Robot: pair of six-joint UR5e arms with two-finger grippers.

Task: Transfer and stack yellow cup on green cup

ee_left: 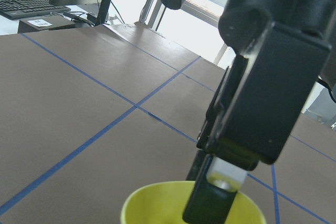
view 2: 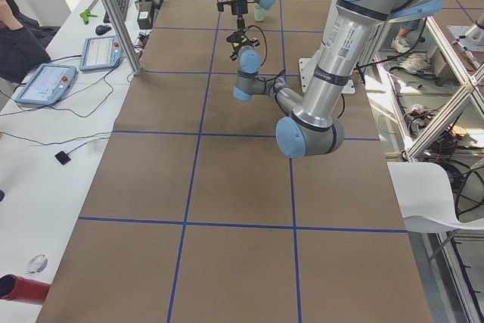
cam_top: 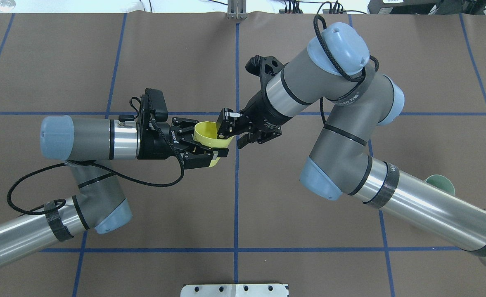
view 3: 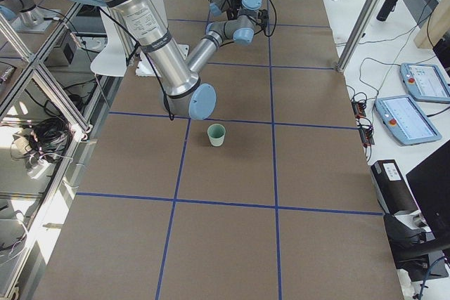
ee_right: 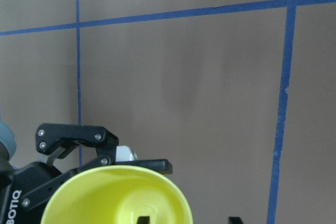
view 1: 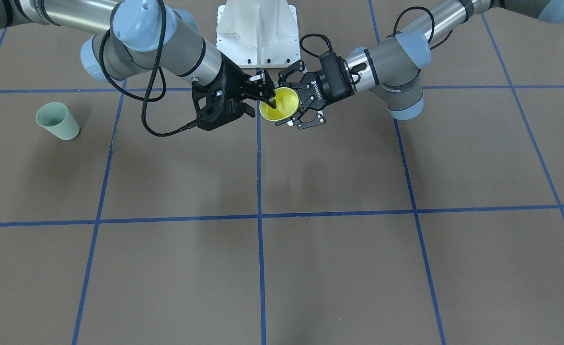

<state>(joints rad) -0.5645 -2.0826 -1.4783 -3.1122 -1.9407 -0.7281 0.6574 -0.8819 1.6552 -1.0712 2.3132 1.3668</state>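
Observation:
The yellow cup (view 1: 285, 97) is held in the air over the table's middle, near the robot's base. My left gripper (view 1: 282, 100) is shut on its sides; it also shows in the overhead view (cam_top: 209, 139). My right gripper (view 1: 261, 106) is open and straddles the cup's rim. One of its fingers (ee_left: 210, 203) is inside the cup and the other is outside. The right wrist view looks into the cup (ee_right: 105, 198). The green cup (view 1: 57, 120) stands upright on the table on my right side. My right arm partly hides it in the overhead view (cam_top: 441, 182).
The white base plate (view 1: 258, 33) sits at the table's robot edge. Blue tape lines (view 1: 260, 215) grid the brown table. A desk with tablets (view 2: 49, 81) and metal posts (view 2: 113, 13) runs along the far side.

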